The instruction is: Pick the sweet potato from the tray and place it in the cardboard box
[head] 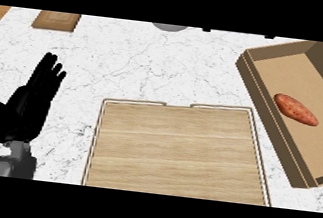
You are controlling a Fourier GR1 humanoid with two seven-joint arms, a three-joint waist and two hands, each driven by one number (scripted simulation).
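The sweet potato, reddish-orange and oblong, lies on the floor of the open cardboard box at the right of the counter. The wooden tray sits in the middle foreground with nothing on it. My left hand shows at the left, fingers straight and pointing up, resting open over the marble, well apart from the tray and the box. A bit of my right hand appears at the right edge of the head view.
A small wooden board lies at the far left corner of the white marble counter. A grey rounded object peeks in at the top edge. Wooden floor shows at both upper corners.
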